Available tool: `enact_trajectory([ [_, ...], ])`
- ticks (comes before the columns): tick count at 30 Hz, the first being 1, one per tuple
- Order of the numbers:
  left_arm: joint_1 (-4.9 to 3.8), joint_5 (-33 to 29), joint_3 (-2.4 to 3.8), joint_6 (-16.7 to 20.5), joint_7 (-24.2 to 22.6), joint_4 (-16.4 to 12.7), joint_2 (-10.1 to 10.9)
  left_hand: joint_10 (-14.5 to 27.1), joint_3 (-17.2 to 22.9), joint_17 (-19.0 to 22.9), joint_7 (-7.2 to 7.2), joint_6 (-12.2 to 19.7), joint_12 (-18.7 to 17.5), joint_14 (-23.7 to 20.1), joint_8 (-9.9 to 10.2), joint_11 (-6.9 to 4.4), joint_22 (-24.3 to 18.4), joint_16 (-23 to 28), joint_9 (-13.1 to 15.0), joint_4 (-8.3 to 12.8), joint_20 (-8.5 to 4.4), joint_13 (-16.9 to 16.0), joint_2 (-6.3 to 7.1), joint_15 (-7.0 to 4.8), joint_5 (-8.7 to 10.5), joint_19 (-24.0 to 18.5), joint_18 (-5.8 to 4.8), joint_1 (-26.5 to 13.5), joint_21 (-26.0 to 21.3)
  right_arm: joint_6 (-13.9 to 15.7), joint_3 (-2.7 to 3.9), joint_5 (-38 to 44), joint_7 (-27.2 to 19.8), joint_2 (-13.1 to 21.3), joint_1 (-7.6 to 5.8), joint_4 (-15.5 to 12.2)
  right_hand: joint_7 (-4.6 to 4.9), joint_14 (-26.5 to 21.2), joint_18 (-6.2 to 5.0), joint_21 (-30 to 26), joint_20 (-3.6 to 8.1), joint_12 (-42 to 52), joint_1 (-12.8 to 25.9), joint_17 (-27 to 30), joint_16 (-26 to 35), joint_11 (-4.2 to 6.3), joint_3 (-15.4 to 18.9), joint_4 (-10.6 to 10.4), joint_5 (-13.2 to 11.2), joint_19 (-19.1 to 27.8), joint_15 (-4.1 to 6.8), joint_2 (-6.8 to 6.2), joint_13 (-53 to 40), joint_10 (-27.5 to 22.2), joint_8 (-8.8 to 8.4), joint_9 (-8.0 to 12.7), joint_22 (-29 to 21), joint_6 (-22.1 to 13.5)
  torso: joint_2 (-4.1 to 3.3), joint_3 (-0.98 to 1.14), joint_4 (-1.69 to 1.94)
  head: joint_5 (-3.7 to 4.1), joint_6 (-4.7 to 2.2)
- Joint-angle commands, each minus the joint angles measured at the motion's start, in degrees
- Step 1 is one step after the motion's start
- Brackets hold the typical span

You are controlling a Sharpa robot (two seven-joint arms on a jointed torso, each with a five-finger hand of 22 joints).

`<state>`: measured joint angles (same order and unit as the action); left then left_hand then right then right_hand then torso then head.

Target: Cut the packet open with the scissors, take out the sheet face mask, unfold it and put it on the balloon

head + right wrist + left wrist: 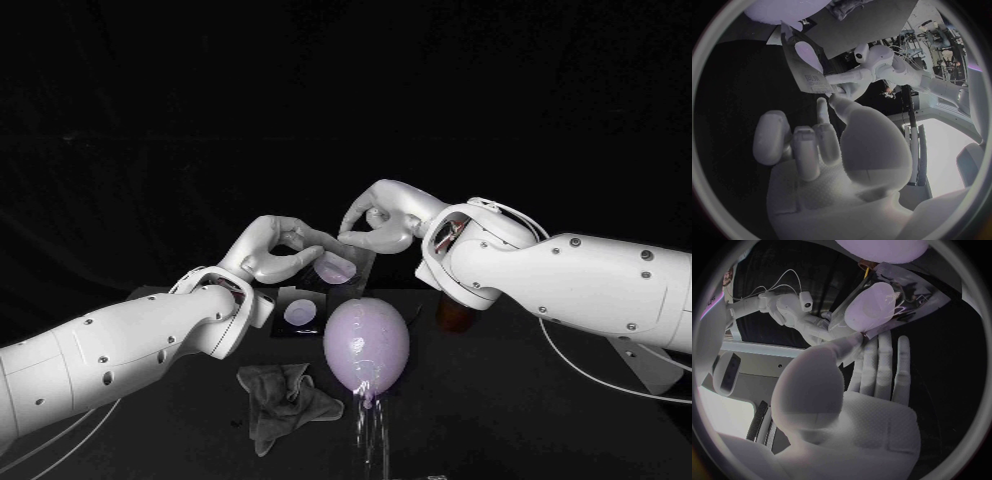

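Observation:
Both hands hold the packet (339, 268), a dark foil sachet with a pale oval on it, in the air behind the balloon (366, 345). My left hand (281, 250) pinches one of its edges between thumb and finger, with the other fingers (891, 365) stretched out flat beneath the packet (886, 300). My right hand (378, 220) pinches the opposite edge of the packet (807, 65) from above, its other fingers (795, 137) curled in. The pale lilac balloon stands upright on a clear stand near the table's front. Its rounded end shows as the balloon (886, 250) and the balloon (786, 10) in the wrist views.
A crumpled grey sheet (286, 400) lies on the black table to the left of the balloon. A second flat dark piece with a pale oval (300, 313) lies under my left wrist. A small reddish object (454, 315) is partly hidden below my right forearm.

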<state>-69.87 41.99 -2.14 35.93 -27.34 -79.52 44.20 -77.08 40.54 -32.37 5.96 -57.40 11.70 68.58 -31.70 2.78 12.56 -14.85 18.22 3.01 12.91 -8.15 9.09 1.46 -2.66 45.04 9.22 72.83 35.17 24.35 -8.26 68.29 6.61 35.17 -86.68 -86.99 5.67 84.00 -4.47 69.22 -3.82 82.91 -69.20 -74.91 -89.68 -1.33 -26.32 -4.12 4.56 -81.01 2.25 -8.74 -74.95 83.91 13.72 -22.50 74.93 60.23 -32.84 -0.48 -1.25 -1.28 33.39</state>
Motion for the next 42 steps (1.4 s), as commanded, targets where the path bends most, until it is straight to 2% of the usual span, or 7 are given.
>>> enact_trajectory([
  [1,-0.11,0.1,0.08,0.2,-0.3,-0.1,-0.2,0.2,-0.1,-0.1,0.06,-0.1,0.2,-0.5,-0.2,-0.05,-0.1,-0.4,8.1,-0.2,0.30,0.0,-0.58,0.08,-0.19,-0.2,1.10,0.2,-0.2,-0.1,0.02,0.2,-0.5,0.1,0.02,-0.2,0.07,6.0,0.15,-0.3,0.03,-0.3,0.6,-15.1,-0.3,0.12,0.0,-0.5,0.3,0.1,0.16,-0.14,-10.9,3.0,0.07,0.1,5.7,0.2,-0.04,-0.01,0.01,0.03,-0.03],
  [42,-0.11,-0.1,0.08,-0.1,-0.3,0.1,-0.3,0.3,-0.1,-0.2,0.08,-0.1,0.3,-0.5,-0.2,-0.04,-0.1,-0.4,8.1,-0.2,0.32,-0.1,-0.61,0.08,-0.19,-0.2,1.12,0.3,-0.2,0.2,0.04,-0.3,-1.2,0.8,0.04,-1.1,0.13,6.0,0.14,-0.4,-0.01,-0.7,1.4,-15.1,-0.3,0.06,0.2,-1.1,0.7,0.1,0.13,-0.30,-10.7,2.8,-0.03,0.2,5.7,0.1,-0.01,-0.01,0.01,0.09,-0.23],
])
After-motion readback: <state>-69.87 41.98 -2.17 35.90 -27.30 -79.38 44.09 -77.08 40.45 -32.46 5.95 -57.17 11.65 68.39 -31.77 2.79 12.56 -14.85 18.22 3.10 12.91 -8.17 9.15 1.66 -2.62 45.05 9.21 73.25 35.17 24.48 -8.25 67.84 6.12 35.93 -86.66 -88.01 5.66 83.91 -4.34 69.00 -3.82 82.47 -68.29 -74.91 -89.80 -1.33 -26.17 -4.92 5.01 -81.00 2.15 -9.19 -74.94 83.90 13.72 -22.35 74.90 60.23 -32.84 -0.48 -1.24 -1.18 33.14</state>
